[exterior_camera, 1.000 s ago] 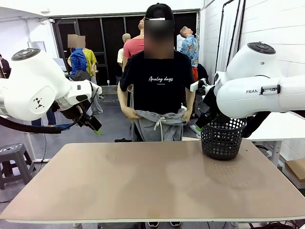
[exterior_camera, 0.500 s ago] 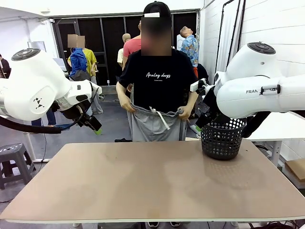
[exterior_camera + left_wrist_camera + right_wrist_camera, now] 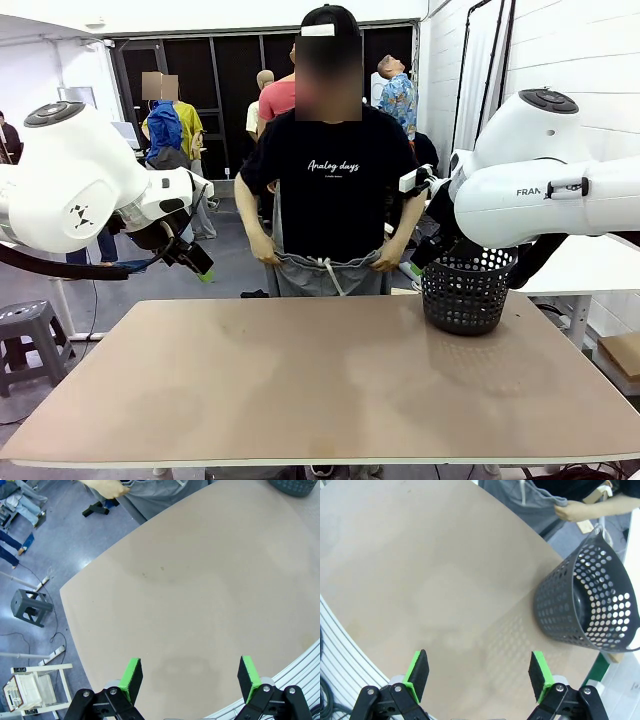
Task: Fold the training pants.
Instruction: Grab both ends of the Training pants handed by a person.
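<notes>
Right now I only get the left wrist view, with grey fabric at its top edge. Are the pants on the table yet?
Observer: No, the person holds the training pants by the waistband behind the far edge of the table.
Operator: And the basket?
Observer: The black basket stands upright at the table's far right corner.
Operator: The right arm?
Observer: The right gripper hangs over the table, jaws open, holding nothing.

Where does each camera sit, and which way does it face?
Front: on the robot's side, faces across the table at the person holding the pants; left arm, right arm show.
Left wrist: above the table, looking down; open left tool shows.
Right wrist: above the table, looking down at the basket; open right tool shows.
Shared: all three show table and pants.
</notes>
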